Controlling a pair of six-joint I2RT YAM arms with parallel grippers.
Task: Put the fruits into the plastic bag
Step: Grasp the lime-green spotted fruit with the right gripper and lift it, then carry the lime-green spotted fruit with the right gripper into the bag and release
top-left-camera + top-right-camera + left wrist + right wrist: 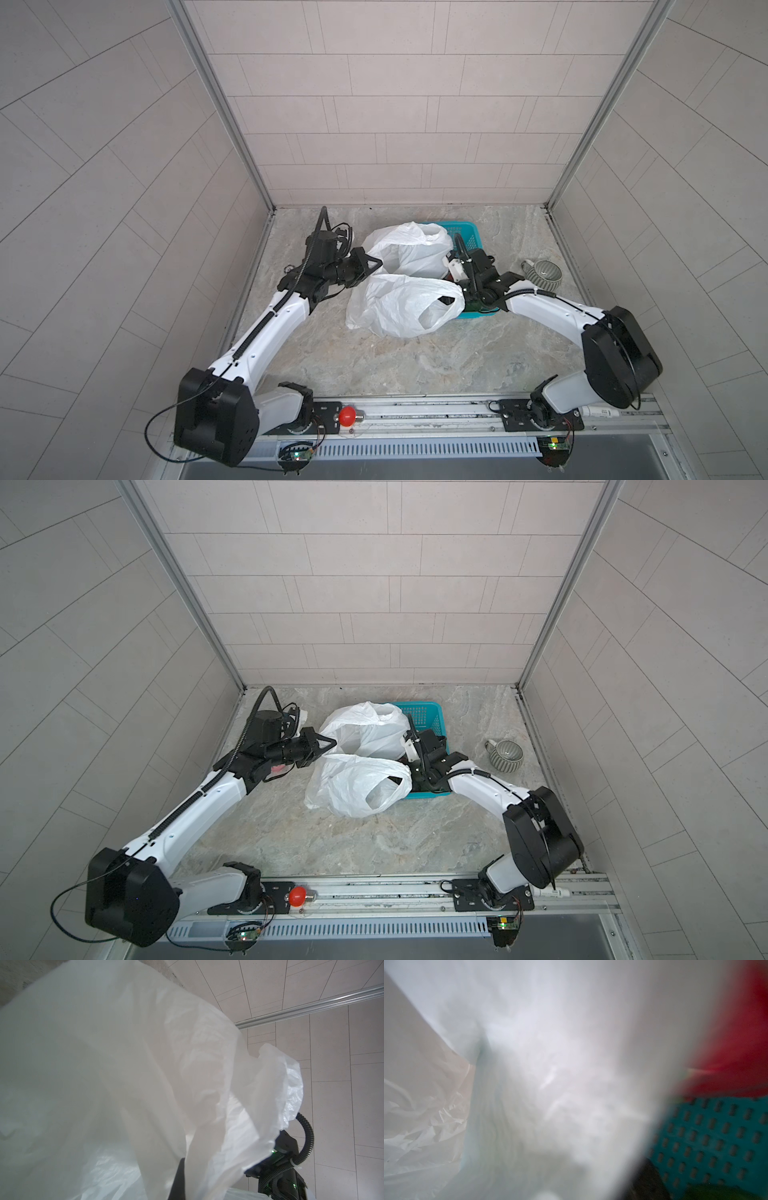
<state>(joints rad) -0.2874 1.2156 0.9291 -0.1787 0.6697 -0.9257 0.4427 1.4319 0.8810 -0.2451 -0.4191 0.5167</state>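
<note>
As it lies, the plastic bag looks crinkled.

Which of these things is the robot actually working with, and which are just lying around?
In the job: bag, red fruit, basket holding it.
Lying about: mug, red bulb, white tube.

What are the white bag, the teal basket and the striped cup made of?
The plastic bag looks like thin white plastic film: crinkled and slightly see-through. The basket seems rigid teal plastic, moulded with rows of slots. The cup is probably glazed ceramic: grey-green, ribbed, faintly shiny, but too small to be sure.
</note>
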